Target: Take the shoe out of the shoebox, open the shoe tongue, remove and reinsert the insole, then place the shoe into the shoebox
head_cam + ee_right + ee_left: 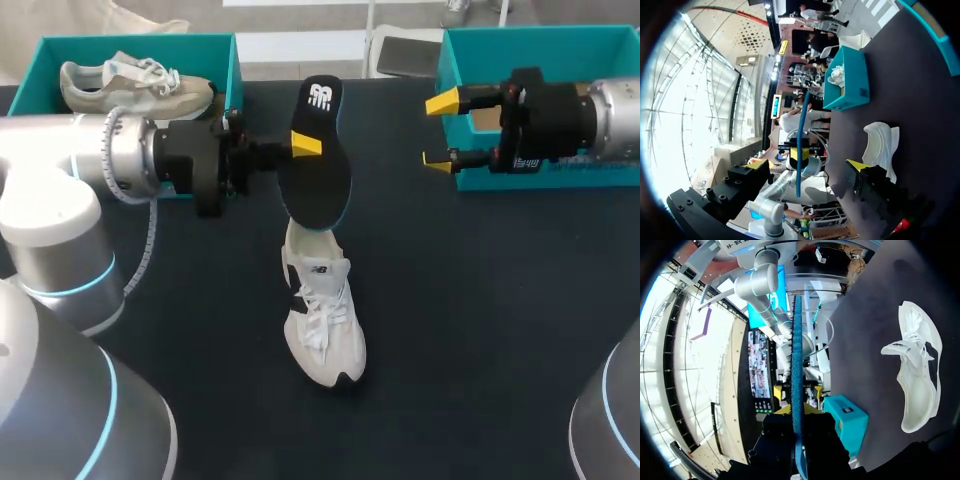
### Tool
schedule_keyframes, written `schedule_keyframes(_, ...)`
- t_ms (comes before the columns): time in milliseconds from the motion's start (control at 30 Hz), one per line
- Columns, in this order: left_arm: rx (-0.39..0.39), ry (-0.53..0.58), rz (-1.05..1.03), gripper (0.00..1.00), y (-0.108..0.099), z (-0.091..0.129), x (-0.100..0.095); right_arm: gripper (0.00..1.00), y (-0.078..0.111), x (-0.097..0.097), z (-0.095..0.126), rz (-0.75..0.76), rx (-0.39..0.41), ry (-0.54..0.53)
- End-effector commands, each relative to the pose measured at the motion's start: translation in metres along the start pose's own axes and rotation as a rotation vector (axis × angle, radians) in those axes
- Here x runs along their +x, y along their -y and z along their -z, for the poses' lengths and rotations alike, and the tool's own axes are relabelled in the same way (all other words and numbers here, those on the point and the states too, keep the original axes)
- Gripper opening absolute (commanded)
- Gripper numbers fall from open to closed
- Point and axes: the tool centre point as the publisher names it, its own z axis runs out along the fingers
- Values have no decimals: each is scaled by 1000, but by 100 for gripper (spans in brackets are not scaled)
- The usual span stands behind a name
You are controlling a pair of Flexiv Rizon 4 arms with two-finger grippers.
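Dark table [480,330], left gripper [300,147] pinching insole [320,185] upright near shoe [322,320], right gripper [440,131] spread

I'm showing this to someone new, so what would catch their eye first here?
The black insole, held upright by the left gripper by the white shoe at mid-table. Next, the right gripper, open beside the right teal shoebox, and a second shoe in the left shoebox.
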Motion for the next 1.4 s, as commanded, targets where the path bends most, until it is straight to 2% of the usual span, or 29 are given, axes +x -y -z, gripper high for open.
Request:
schedule_keyframes(33, 0, 1, -1, 0, 0, 0, 0, 100, 0, 0, -2, -1, -1, 3)
schedule_keyframes(67, 0, 1, -1, 0, 0, 0, 0, 100, 0, 0, -2, -1, -1, 3)
schedule_keyframes(100, -3, 55, 122, 0, 3, 1, -5, 100, 0, 0, -2, -1, -1, 3)
schedule_keyframes(133, -11, 27, 329, 0, 6, 0, -6, 100, 0, 0, -2, -1, -1, 3)
schedule_keyframes(233, 17, -109, 630, 0, 20, 1, -7, 100, 0, 0, -2, -1, -1, 3)
schedule_keyframes(300, 0, -168, 803, 0, 26, 4, -9, 100, 0, 0, -2, -1, -1, 3)
schedule_keyframes(333, 26, -176, 882, 0, 30, 6, -10, 100, 0, 0, -2, -1, -1, 3)
schedule_keyframes(367, 6, -162, 923, 0, 31, 8, -13, 100, 0, 0, -2, -1, -1, 3)
schedule_keyframes(467, 9, -159, 1120, 0, 33, 12, -18, 100, 0, 0, -2, -1, -1, 3)
schedule_keyframes(733, 40, -226, 1256, 0, 33, 17, -10, 100, 0, 0, -2, -1, -1, 3)
schedule_keyframes(1333, 40, -226, 1256, 0, 33, 17, -10, 100, 0, 0, -2, -1, -1, 3)
schedule_keyframes(1367, 35, -245, 1317, 0, 33, 16, -6, 100, 0, 0, -2, -1, -1, 3)
schedule_keyframes(1400, -14, -263, 1406, 0, 35, 15, -4, 100, 0, 0, -2, -1, -1, 3)
